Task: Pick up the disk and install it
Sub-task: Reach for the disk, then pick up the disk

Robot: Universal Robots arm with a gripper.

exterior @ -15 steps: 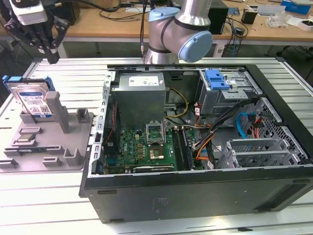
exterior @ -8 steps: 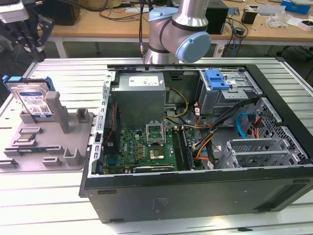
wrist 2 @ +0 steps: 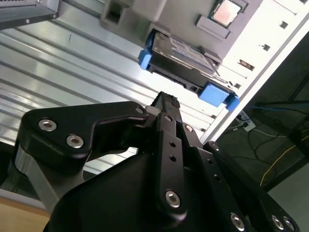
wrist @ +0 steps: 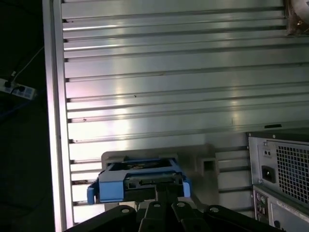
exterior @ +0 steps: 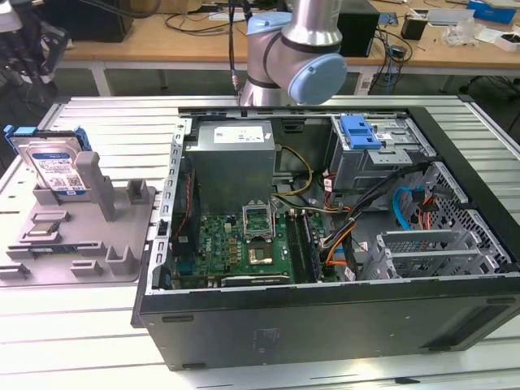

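Note:
The disk (exterior: 55, 166) stands on edge in the grey fixture tray (exterior: 89, 260) at the exterior view's left. It is silver-grey with a white-and-blue label and a blue carrier frame. In both wrist views the disk (wrist 2: 186, 53) (wrist: 140, 181) lies just beyond my black gripper (wrist 2: 166, 100) (wrist: 162, 192). The fingertips are pressed together with nothing between them, a short way off the disk's connector edge and not touching it.
An open computer case (exterior: 325, 325) lies on the ribbed metal table (exterior: 73, 341), to the exterior view's right of the tray. Inside are a motherboard (exterior: 236, 244), cables and a drive cage with a blue latch (exterior: 361, 132). The arm's base and shoulder stand behind the case's far side.

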